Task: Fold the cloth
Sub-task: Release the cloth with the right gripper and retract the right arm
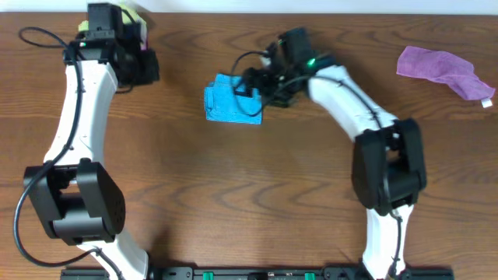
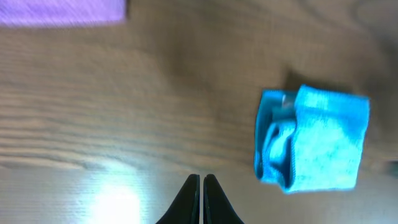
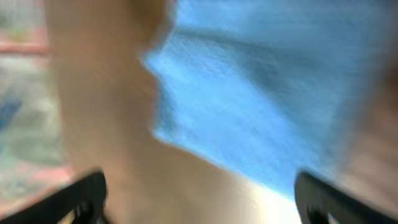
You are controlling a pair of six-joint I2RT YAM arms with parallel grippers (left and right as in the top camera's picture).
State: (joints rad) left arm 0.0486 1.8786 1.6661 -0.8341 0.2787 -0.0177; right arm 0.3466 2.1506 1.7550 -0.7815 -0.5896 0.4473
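Right tool (image 1: 252, 89) spread wide over fuzzy, folded blue cloth (image 1: 224, 101)

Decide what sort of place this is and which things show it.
Probably a robotics lab bench: a left arm and right arm stand at a wooden table, with a folded blue cloth and a purple cloth.

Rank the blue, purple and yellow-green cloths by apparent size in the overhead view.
1. Purple cloth.
2. Blue cloth, folded small.
3. Yellow-green cloth: only a sliver shows, so its true size is unsure.
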